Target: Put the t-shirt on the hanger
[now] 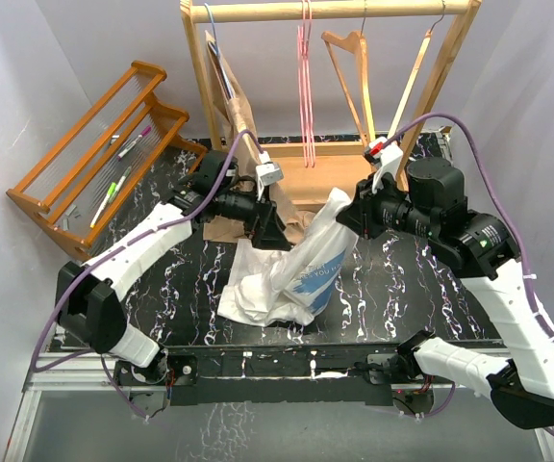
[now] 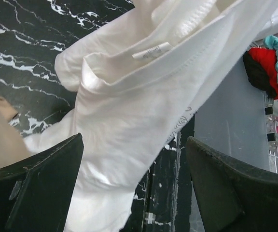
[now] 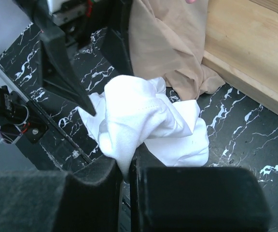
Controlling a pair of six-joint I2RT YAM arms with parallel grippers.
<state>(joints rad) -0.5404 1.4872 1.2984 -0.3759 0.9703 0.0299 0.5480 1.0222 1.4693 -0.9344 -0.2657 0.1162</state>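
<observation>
The t-shirt point(image 1: 291, 269) sits at the middle of the top view. Its lower part is heaped on the black marbled worktop point(image 1: 407, 284) and one end is drawn up toward the right of centre. A blue print shows on the side facing the lower right. In the right wrist view the t-shirt point(image 3: 146, 113) is a crumpled white bundle at the centre of the frame. A fold of it runs down into the narrow gap between the two dark fingers of the right tool point(image 3: 128, 166), so that tool is closed on the cloth. From above, the right tool point(image 1: 349, 214) meets the raised end of the fabric.

The left tool point(image 1: 269, 229) is just left of the raised cloth. In its own view, the left tool point(image 2: 134, 140) has its jaws wide apart. The t-shirt point(image 2: 129, 106) hangs in front of them with a hem and a small label showing, and we see no pinch on it.

The pink hanger point(image 1: 306, 87) hangs from the top bar of the wooden rack point(image 1: 330, 12) at the upper centre, well apart from the shirt. A light wooden hanger point(image 1: 349, 58) hangs to its right.

A beige garment point(image 3: 170, 43) lies crumpled just beyond the shirt, against the rack's base board. An orange slatted stand point(image 1: 94, 154) with pens on it leans at the upper left.
</observation>
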